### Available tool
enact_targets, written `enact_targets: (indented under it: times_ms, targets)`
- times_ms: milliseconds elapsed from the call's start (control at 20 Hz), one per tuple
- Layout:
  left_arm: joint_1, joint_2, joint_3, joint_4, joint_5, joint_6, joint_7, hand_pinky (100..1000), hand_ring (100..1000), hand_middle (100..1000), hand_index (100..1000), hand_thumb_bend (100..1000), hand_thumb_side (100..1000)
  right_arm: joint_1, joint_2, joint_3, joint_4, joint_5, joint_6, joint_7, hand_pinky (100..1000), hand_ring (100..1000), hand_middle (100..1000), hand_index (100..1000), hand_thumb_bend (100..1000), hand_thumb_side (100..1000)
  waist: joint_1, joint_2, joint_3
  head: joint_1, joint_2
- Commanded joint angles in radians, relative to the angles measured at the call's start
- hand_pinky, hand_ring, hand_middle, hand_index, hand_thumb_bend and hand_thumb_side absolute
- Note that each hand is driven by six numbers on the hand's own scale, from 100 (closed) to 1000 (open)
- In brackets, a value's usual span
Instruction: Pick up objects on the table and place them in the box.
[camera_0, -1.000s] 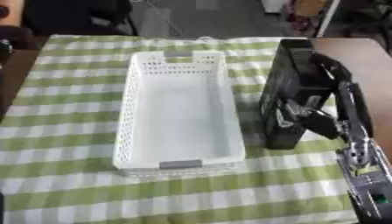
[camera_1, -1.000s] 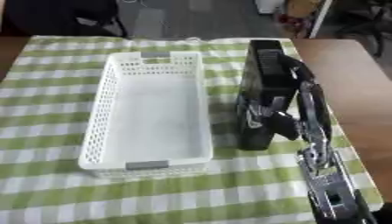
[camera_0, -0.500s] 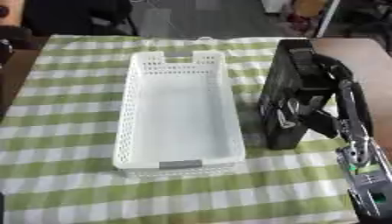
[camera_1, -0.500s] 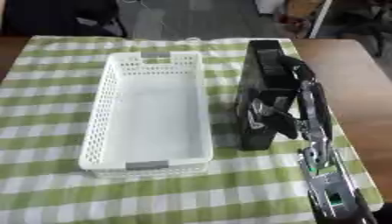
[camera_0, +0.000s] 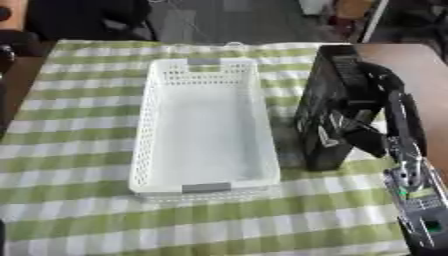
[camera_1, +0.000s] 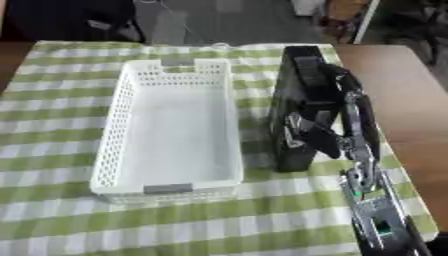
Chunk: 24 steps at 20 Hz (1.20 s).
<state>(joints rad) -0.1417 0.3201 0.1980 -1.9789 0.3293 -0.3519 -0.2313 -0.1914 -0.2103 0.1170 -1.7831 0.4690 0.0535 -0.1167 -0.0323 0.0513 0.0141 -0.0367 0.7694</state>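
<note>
A tall black box-shaped object (camera_1: 297, 90) stands on its long edge on the checked cloth, just right of the white perforated basket (camera_1: 118, 120). My right hand (camera_1: 352, 112) comes in from the lower right and is shut on it: fingers curl over its top and far side, and the thumb (camera_1: 311, 135) presses its near left face. The basket lies lengthwise in the middle with nothing inside. Whether the black object rests on the cloth or is slightly raised I cannot tell. My left hand does not show.
A green and white checked cloth (camera_1: 52, 150) covers the table. Bare brown wood (camera_1: 407, 100) shows at the right beyond the cloth's edge. Dark chairs and floor clutter stand past the far edge.
</note>
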Motion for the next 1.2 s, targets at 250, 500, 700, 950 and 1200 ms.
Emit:
enact_targets:
  times_ms: [250, 500, 700, 950, 1200]
  targets:
    - [-0.005, 0.007, 0.001, -0.021, 0.001, 0.0, -0.001, 651, 665, 780, 786, 591, 772, -0.001, 0.002, -0.007, -0.005, -0.01, 0.006, -0.01, 432, 724, 791, 844, 248, 100, 0.004, -0.007, 0.001, -0.013, -0.003]
    - [-0.004, 0.007, 0.002, -0.021, 0.0, 0.001, 0.0, 650, 665, 780, 785, 591, 772, -0.005, -0.002, -0.022, -0.038, -0.005, 0.009, -0.038, 401, 689, 781, 828, 235, 100, 0.004, -0.007, 0.0, -0.012, -0.002]
    - [-0.003, 0.007, 0.002, -0.021, 0.0, 0.001, 0.0, 651, 665, 780, 785, 591, 772, -0.006, -0.003, -0.028, -0.056, 0.001, 0.017, -0.049, 395, 684, 780, 827, 236, 100, 0.004, -0.007, -0.001, -0.011, -0.003]
    - [-0.003, 0.007, 0.002, -0.021, -0.001, 0.001, 0.0, 651, 665, 780, 785, 590, 772, -0.008, -0.004, -0.032, -0.069, 0.006, 0.021, -0.054, 389, 680, 780, 825, 230, 100, 0.005, -0.008, -0.001, -0.01, -0.003]
    - [-0.003, 0.007, 0.002, -0.021, -0.001, 0.003, 0.0, 651, 666, 781, 784, 590, 772, -0.016, -0.01, -0.045, -0.094, 0.012, 0.028, -0.071, 382, 673, 778, 821, 228, 100, 0.005, -0.008, -0.002, -0.01, -0.004]
